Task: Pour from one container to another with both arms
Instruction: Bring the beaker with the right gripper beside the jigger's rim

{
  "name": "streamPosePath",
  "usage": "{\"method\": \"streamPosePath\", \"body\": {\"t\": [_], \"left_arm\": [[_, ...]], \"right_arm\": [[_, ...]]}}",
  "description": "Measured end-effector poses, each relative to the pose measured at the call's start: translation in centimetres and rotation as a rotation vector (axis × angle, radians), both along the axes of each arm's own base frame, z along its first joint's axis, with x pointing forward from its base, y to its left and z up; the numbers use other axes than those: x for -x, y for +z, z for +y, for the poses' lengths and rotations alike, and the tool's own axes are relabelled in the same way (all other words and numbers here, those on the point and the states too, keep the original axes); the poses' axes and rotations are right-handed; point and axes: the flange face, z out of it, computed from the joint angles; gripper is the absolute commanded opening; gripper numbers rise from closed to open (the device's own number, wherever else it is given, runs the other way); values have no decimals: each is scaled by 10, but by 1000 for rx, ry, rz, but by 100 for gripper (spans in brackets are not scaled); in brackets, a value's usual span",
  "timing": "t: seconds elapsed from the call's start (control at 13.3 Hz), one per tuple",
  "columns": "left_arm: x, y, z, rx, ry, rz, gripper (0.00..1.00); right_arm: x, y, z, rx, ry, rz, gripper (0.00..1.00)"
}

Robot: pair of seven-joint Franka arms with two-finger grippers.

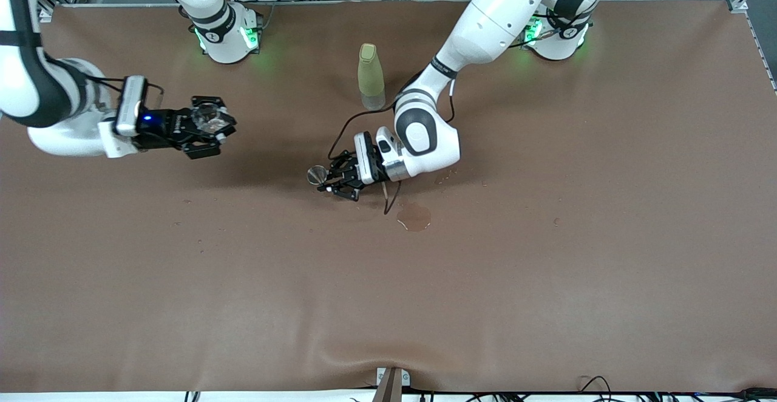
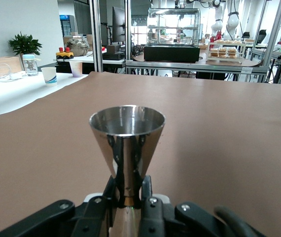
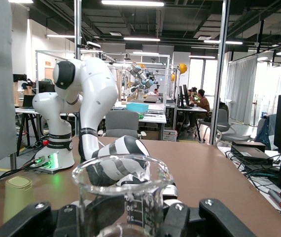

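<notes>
My right gripper (image 1: 217,124) is shut on the tiny clear glass cup (image 1: 209,116), held upright in the air over the right arm's end of the table. In the right wrist view the cup (image 3: 123,195) fills the space between the fingers (image 3: 177,217) and shows printed marks on its wall. My left gripper (image 1: 326,181) is shut on the narrow waist of the silver metal jigger (image 1: 315,175), low over the middle of the table. The left wrist view shows the jigger (image 2: 127,131) upright, its open cone upward, above the gripper (image 2: 128,191). Cup and jigger are well apart.
A tall pale yellow-green bottle (image 1: 371,77) stands between the two arm bases, close to the left arm's forearm (image 1: 467,44). A round wet stain (image 1: 414,217) lies on the brown table cover (image 1: 546,280), nearer the front camera than the left gripper.
</notes>
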Motion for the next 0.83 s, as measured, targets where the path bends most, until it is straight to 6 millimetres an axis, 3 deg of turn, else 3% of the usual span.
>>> {"method": "streamPosePath", "body": {"t": [0.45, 0.83], "left_arm": [[13, 12, -20, -13, 3, -4, 0], [27, 14, -32, -27, -1, 10, 0]], "right_arm": [[24, -25, 48, 1, -32, 72, 0], [45, -41, 105, -3, -67, 121, 0]]}}
